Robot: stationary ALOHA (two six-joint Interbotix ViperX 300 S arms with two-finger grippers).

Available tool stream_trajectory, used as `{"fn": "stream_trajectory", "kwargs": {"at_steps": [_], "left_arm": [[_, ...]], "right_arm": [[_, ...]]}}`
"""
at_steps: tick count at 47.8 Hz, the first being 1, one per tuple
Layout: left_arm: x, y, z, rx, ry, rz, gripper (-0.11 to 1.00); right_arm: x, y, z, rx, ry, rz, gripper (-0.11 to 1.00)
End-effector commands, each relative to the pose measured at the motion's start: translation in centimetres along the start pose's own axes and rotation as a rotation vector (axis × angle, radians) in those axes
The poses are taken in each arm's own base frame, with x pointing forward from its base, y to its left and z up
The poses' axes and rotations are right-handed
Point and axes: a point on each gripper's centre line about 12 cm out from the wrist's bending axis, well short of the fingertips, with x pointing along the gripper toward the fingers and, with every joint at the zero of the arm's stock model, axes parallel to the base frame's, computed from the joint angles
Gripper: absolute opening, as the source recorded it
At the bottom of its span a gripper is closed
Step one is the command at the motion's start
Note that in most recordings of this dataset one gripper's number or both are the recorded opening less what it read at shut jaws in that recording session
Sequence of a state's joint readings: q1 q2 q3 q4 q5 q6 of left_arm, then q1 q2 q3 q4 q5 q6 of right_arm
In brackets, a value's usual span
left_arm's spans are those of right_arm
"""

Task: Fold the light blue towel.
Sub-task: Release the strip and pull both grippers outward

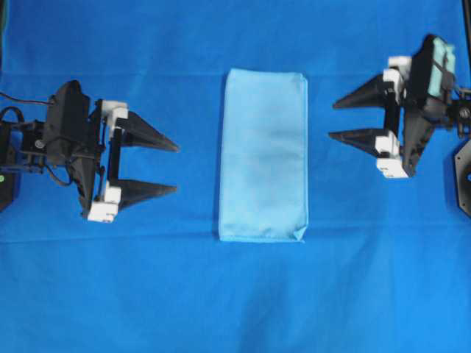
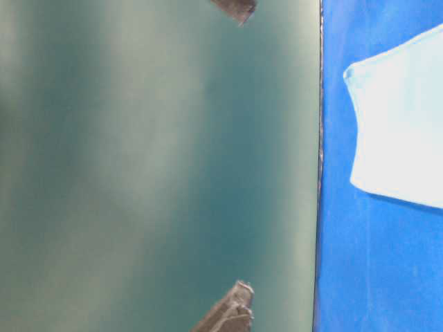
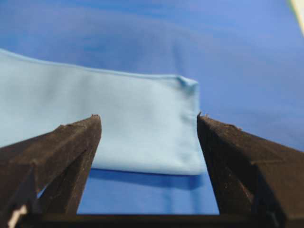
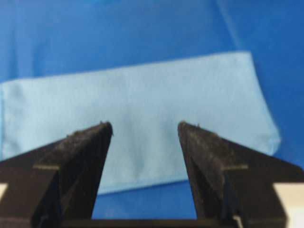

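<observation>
The light blue towel [image 1: 263, 155] lies flat in the middle of the table as a tall, narrow rectangle, folded over with its long edges left and right. My left gripper [image 1: 175, 166] stands open to the towel's left, apart from it, with nothing between its fingers. My right gripper [image 1: 333, 120] is open on the towel's right, also clear of it. In the left wrist view the towel [image 3: 118, 118] lies ahead of the open gripper [image 3: 149, 116]. The right wrist view shows the towel [image 4: 137, 109] beyond the open gripper [image 4: 145, 124]. A corner of the towel [image 2: 401, 131] shows in the table-level view.
A royal-blue covering [image 1: 235, 294] spreads over the whole table. A black base plate [image 1: 462, 176] sits at the right edge. In the table-level view a blurred grey-green surface [image 2: 159, 166] fills the left, with dark fingertips [image 2: 232, 315] at top and bottom.
</observation>
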State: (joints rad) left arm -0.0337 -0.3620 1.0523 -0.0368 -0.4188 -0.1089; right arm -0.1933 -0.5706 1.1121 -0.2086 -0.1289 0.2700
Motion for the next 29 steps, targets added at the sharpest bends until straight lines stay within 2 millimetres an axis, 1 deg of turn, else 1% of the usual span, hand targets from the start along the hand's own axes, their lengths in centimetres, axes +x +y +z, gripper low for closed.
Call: {"fn": "stream_trajectory", "kwargs": {"at_steps": [1, 3, 18, 22, 25, 29], "left_arm": [[-0.1, 0.3, 0.7, 0.002, -0.046, 0.007, 0.77], [-0.1, 0.3, 0.8, 0.002, -0.050, 0.006, 0.77], [0.2, 0.5, 1.1, 0.000, -0.056, 0.015, 0.77], [0.6, 1.1, 1.2, -0.006, -0.053, 0.034, 0.77], [1.2, 1.5, 1.4, -0.006, -0.042, 0.048, 0.77], [2.5, 2.8, 1.7, -0.005, -0.013, 0.088, 0.76]], "right_arm": [[-0.1, 0.2, 0.1, 0.009, -0.046, 0.015, 0.62], [-0.1, 0.2, -0.1, 0.011, -0.047, 0.017, 0.62], [0.0, 0.1, 0.2, 0.011, -0.052, 0.013, 0.62], [0.2, -0.4, 0.4, 0.016, -0.053, -0.005, 0.62], [0.4, -1.1, 0.6, 0.024, -0.052, -0.030, 0.62], [1.0, -2.4, 0.6, 0.030, -0.031, -0.075, 0.62]]}}
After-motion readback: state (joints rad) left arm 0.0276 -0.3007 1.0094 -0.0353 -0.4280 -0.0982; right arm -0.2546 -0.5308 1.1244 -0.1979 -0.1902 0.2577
